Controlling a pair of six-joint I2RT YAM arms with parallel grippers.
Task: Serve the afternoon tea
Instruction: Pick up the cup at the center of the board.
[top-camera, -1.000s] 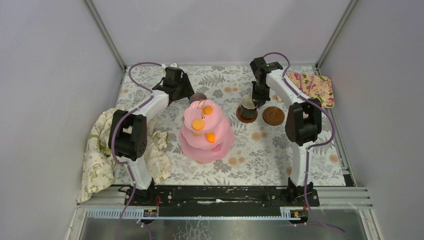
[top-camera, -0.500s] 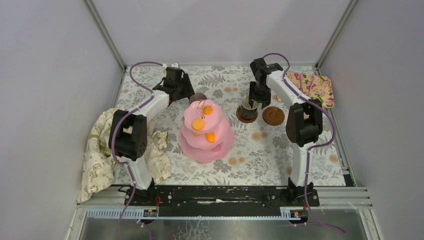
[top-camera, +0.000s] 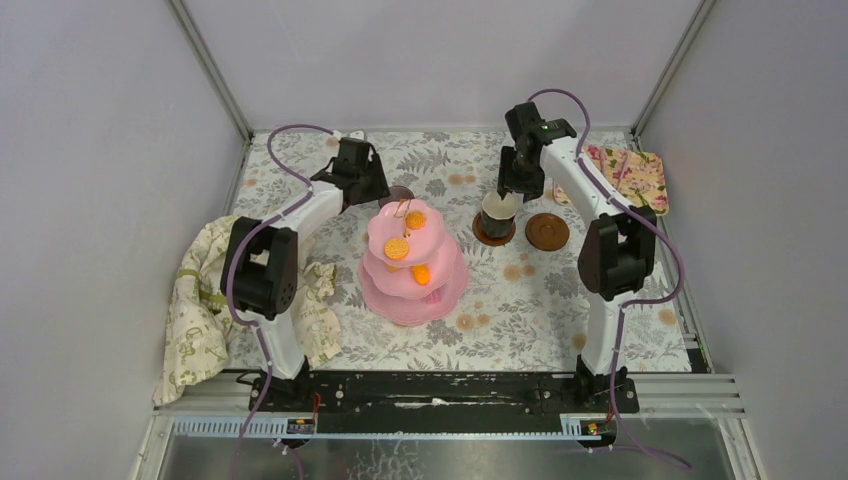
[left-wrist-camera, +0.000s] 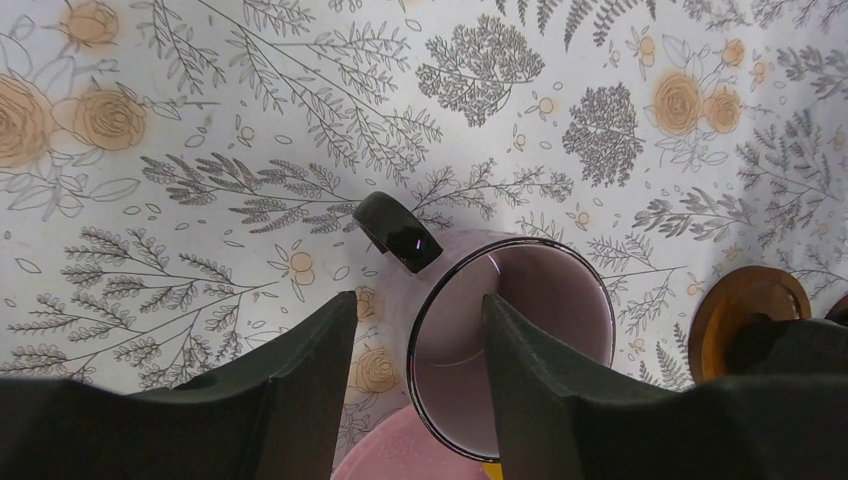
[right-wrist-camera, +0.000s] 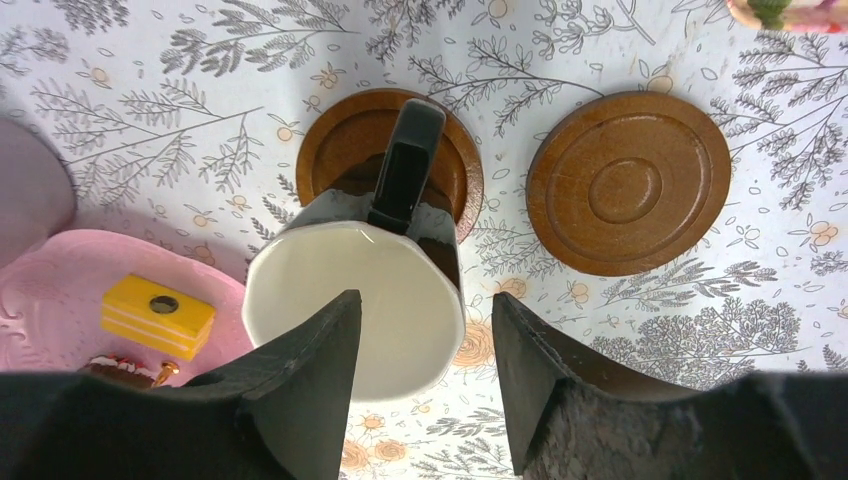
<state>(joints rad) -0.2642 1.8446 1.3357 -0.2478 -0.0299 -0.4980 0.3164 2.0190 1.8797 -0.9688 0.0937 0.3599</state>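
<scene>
The pink three-tier cake stand (top-camera: 412, 262) carries orange sweets (top-camera: 397, 248) mid-table. Behind it a dark mug (left-wrist-camera: 520, 330) with a pale inside stands on the cloth. My left gripper (left-wrist-camera: 418, 300) is open astride its near rim, one finger inside and one outside, with gaps on both sides. A second dark mug (right-wrist-camera: 350, 300), white inside, stands on a brown saucer (right-wrist-camera: 340, 140). My right gripper (right-wrist-camera: 426, 296) hovers open above its rim, touching nothing. The other saucer (right-wrist-camera: 628, 182) lies bare beside it.
A floral cloth (top-camera: 625, 172) lies at the back right corner. A crumpled beige leaf-print cloth (top-camera: 200, 300) sits at the left edge beside the left arm. The cake stand's lower tier (right-wrist-camera: 60, 290) with a yellow sweet (right-wrist-camera: 158, 315) is close to the right gripper's left finger.
My right gripper has opened, let go of the white-lined mug on its saucer and lifted slightly. My left gripper's jaws have narrowed around the other mug's rim.
</scene>
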